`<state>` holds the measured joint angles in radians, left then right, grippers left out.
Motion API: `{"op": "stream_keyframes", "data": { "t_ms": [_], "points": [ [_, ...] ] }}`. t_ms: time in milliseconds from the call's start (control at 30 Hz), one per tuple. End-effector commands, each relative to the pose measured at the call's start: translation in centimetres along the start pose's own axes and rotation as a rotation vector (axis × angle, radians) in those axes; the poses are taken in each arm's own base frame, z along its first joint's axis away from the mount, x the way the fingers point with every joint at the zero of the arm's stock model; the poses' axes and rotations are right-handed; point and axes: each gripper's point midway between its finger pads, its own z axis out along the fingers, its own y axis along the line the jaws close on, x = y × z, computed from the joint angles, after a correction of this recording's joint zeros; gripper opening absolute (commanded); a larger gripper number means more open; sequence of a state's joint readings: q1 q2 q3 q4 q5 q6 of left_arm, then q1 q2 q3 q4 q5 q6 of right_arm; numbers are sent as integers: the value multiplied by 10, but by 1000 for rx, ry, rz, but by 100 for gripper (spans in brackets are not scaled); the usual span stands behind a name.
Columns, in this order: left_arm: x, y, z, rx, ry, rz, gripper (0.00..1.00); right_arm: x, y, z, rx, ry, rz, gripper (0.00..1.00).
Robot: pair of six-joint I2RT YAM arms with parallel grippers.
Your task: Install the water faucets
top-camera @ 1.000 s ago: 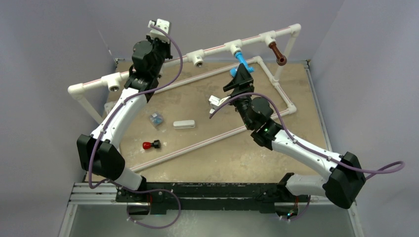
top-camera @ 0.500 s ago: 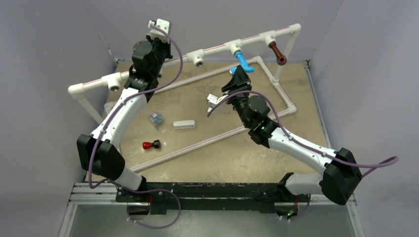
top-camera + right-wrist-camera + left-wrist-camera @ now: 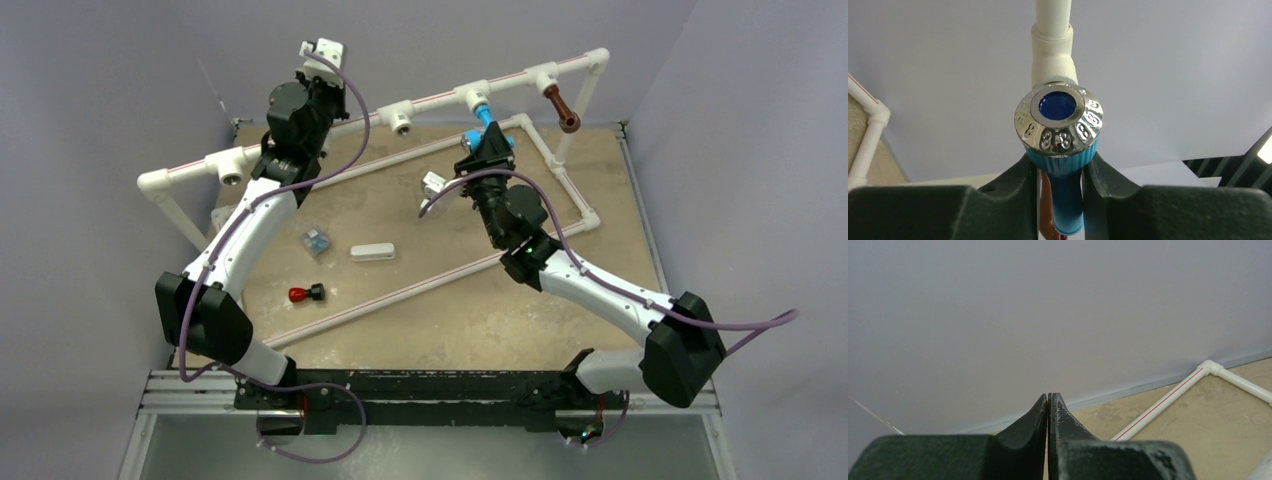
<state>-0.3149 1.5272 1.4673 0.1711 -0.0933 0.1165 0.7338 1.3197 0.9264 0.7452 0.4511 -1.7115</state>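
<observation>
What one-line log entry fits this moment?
left pincer: shut | right pincer: shut on blue faucet at pipe fitting | brown faucet: mounted

The faucet [image 3: 1060,125] in my black right hand [image 3: 1061,160] is bright blue, its cap silvery with embossed signs; the other faucet [image 3: 561,107] is dark brown.
</observation>
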Motion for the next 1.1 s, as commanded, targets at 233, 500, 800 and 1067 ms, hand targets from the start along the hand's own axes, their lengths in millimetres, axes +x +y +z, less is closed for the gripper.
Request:
{"op": "stream_keyframes", "data": {
  "t_ms": [233, 500, 800, 1067],
  "points": [
    [52, -26, -8, 99, 156, 14, 0, 8, -39, 0, 117, 7, 398, 0],
    [53, -26, -7, 97, 160, 16, 0, 2, -41, 5, 152, -2, 1010, 0],
    [55, -26, -6, 95, 165, 19, 0, 3, -53, 15, 170, -51, 1729, 0],
    [56, -26, -6, 95, 166, 20, 0, -2, -58, 17, 153, -93, 2177, 0]
  ]
}}
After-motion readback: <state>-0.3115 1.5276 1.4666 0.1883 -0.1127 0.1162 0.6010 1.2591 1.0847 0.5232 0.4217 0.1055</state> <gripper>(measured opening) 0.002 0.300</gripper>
